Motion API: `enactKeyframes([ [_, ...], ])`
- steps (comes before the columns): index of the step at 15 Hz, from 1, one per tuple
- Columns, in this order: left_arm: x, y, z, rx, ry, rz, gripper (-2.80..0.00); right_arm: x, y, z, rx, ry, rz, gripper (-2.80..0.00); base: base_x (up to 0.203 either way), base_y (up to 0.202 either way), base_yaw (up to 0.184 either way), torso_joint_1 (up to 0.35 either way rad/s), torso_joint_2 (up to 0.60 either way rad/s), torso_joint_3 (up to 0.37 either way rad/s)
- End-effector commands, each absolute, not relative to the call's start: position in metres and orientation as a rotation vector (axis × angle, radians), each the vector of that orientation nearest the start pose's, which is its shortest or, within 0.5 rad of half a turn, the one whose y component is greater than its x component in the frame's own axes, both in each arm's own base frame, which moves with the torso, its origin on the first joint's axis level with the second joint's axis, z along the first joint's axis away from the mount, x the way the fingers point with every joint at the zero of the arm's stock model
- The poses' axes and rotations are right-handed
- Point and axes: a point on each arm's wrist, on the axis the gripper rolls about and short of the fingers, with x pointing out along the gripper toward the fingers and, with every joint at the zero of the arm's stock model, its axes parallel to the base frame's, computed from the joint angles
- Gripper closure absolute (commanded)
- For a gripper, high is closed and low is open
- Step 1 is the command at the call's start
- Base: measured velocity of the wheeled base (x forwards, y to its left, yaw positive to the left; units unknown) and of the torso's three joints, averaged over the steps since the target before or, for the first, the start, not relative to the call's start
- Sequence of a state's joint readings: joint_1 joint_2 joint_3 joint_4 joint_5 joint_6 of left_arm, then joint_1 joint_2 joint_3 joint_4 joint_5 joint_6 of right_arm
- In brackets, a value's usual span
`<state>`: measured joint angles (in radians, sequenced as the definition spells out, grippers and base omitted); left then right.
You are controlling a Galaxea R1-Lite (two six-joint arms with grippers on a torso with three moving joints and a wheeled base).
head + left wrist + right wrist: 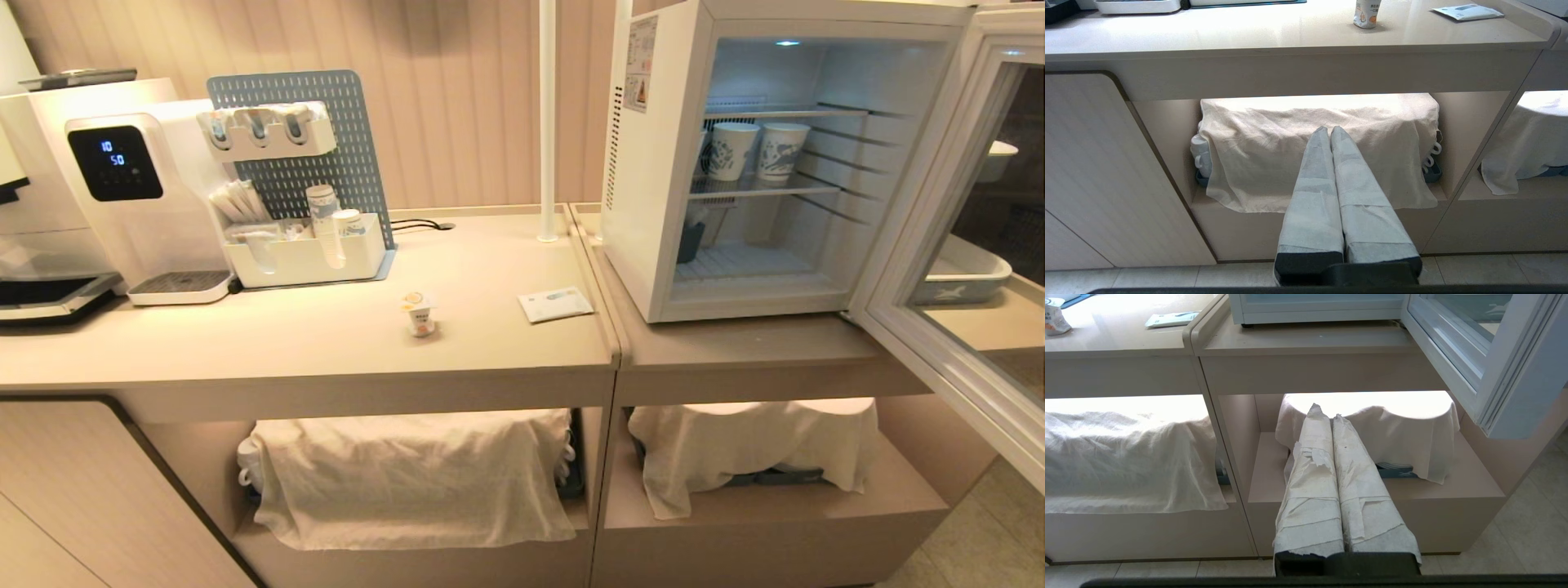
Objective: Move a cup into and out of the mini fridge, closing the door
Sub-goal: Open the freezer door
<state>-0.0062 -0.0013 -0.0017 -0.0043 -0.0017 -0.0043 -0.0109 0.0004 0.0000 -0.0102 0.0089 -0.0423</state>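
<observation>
Cup on beige counter – fridge door open; both tools pressed together.

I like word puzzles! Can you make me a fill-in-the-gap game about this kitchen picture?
1. The mini fridge has its door swung ____.
2. The cup with the orange label stands on the ____.
3. Inside the fridge, ____ paper cups with blue print stand on a wire shelf.

Missing words: open; counter; two

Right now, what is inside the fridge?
The fridge stands open. Two paper cups with blue print stand on the middle wire shelf, and a dark container sits low at the left, partly hidden by the wall. The yogurt cup is outside, on the counter.
</observation>
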Motion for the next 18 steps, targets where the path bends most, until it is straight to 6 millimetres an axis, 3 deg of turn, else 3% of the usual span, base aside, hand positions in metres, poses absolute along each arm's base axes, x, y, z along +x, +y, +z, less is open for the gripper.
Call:
enactKeyframes([
  [1, -0.0229, 0.0001, 0.0764, -0.005, -0.006, -0.008, 0.00, -0.0222, 0.0004, 0.0740, -0.043, -0.003, -0.002, 0.00, 0.000, 0.000, 0.000, 0.000, 0.00, 0.000],
  [18, -0.0229, 0.0001, 0.0764, -0.005, -0.006, -0.008, 0.00, -0.0222, 0.0004, 0.0740, -0.043, -0.003, -0.002, 0.00, 0.000, 0.000, 0.000, 0.000, 0.00, 0.000],
])
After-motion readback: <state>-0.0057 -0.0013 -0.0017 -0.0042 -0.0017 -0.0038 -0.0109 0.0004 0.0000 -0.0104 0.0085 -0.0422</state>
